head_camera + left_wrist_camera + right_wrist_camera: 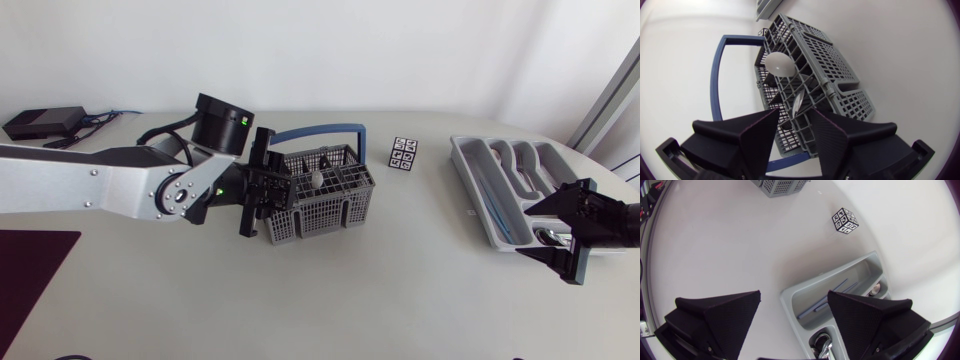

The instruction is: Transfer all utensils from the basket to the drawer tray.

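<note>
We are holding our left gripper (pixel 794 117) at the grey basket (pixel 840 65), jaws slightly parted and gripping nothing; 1 white spoon (pixel 780 64) is standing inside it. We are hovering our right gripper (pixel 794 296) over the drawer tray (pixel 796 305), jaws wide apart and empty, above silver utensils (pixel 815 308).

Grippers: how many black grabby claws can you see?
2. The left gripper is at the grey basket, open; the right gripper is open above the drawer tray. None seems hidden.
</note>
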You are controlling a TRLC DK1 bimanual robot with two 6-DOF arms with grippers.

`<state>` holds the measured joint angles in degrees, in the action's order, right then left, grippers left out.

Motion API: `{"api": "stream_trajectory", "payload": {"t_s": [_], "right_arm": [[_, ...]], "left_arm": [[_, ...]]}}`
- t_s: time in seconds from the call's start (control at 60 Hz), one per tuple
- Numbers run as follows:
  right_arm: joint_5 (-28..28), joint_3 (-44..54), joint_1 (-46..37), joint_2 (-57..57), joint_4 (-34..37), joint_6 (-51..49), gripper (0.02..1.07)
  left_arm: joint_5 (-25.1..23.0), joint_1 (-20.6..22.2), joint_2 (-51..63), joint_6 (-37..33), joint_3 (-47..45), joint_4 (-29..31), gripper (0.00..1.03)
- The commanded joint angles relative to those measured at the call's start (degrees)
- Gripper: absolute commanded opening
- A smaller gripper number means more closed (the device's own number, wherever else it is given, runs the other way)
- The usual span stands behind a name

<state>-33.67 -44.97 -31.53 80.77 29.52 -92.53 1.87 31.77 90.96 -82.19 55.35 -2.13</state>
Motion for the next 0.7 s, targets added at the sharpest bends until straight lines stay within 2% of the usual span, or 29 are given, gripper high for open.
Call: {"api": "stream_trajectory", "payload": {"t_s": [0.0,0.233,0.45,0.55,0.683], "right_arm": [[-0.61,1.29,0.5,0.88,-0.51,0.95,0.99],[-0.52,2.96,0.77,1.58,-2.62,0.69,0.99],[-0.52,3.22,0.68,1.41,-2.71,0.6,0.99],[-0.52,3.66,0.77,1.32,-2.71,0.51,0.99],[-0.43,4.63,1.21,1.32,-3.15,0.51,0.99]], "left_arm": [[0.42,0.05,1.5,-2.45,1.34,-1.03,0.36],[0.42,0.66,1.94,-3.41,2.13,-1.03,0.23],[0.5,0.93,2.73,-5.96,3.01,-0.77,0.07],[0.59,1.1,2.82,-7.02,3.62,0.11,0.03],[0.59,1.1,2.47,-7.81,5.56,2.57,0.03]]}}
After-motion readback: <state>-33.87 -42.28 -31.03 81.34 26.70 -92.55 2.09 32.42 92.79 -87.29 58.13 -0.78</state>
